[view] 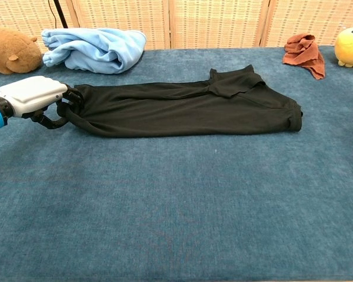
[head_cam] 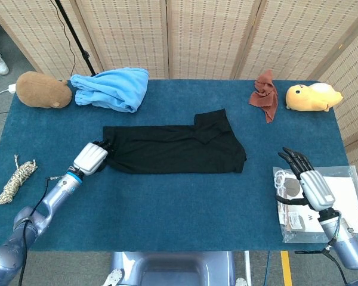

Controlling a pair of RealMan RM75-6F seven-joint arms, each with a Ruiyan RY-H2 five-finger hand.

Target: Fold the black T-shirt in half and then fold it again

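Gripping the limp, light black T-shirt (head_cam: 176,149) mid-table by its left end, left hand (head_cam: 90,158) fingers curled into cloth; likely drags and bunches, right hand (head_cam: 313,183) idle, fingers spread.

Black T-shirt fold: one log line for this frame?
black T-shirt: folded strip on table | left hand: grips its left end | right hand: open, over plastic bag | second fold: not done

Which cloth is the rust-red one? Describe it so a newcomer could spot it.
Start at the blue table and look to its far edge, by the wicker screens. On the robot's right side, just left of the yellow plush toy, lies the rust-red cloth. It is small and crumpled, unlike the flat black T-shirt and the bulky light-blue garment.
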